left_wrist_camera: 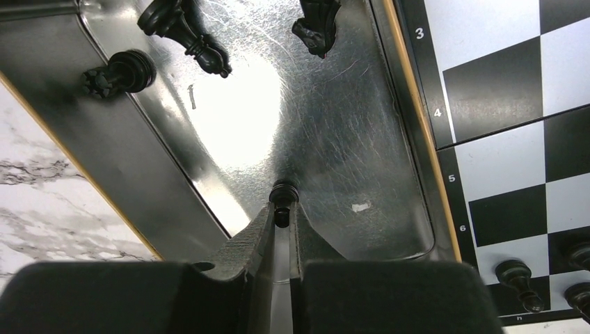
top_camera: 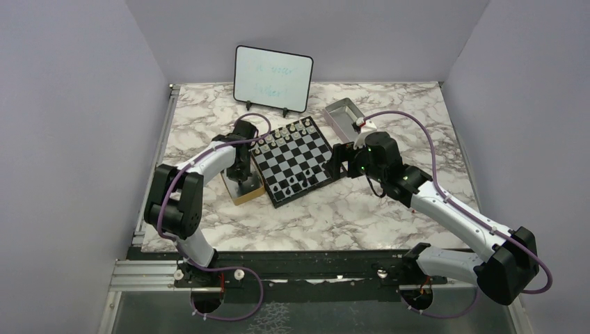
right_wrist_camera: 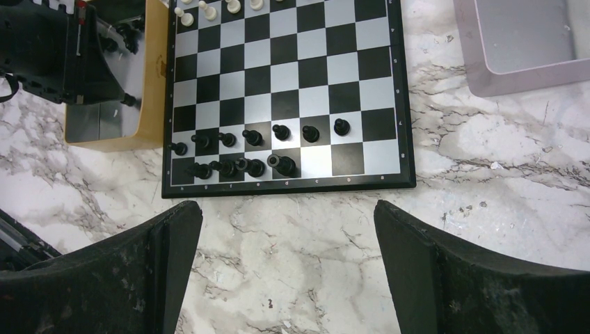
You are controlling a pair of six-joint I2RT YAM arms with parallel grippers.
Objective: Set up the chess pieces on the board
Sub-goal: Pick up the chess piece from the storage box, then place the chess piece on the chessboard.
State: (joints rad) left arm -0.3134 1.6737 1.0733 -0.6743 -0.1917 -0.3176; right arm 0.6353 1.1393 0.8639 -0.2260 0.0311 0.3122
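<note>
Black-fingered left gripper [left_wrist_camera: 282, 214], mine: reaching down into the tan wooden box [right_wrist_camera: 154, 90], jaws drawn in nearly shut by one small black chess piece [left_wrist_camera: 283, 193], whose round top shows just past my fingertips. Piece and tips sit over the box's scratched metal lining [left_wrist_camera: 334, 139], which carries a patch of bright glare.

Loose in the same box: three more black figures [left_wrist_camera: 184, 33], lying on the lining well away from my fingers and apart from one another.

Right gripper [right_wrist_camera: 288, 209], mine: jaws spread wide, nothing between them, hovering over bare marble just off the near rim of the board.

Board [right_wrist_camera: 341, 69]: black and white checks, black rim, flat on the table, just beside the box, which stands on its left.

Black pieces [right_wrist_camera: 252, 137] already on the board: a line of seven one rank in from the near rim, and a shorter row right at that rim, crowded toward the box side. Pale pieces [right_wrist_camera: 209, 8] stand along the far edge.

Grey metal tray [right_wrist_camera: 515, 82]: on the marble near the board's far right corner.

Table [top_camera: 389, 216]: white marble pattern with grey veins.

Whiteboard [top_camera: 273, 78]: propped on a small stand at the table's rear, its writing too faint to read.

Walls [top_camera: 69, 104]: plain pale lilac-grey, closing in three sides.

Rail [top_camera: 139, 275]: metal, along the near edge by my arm bases.
</note>
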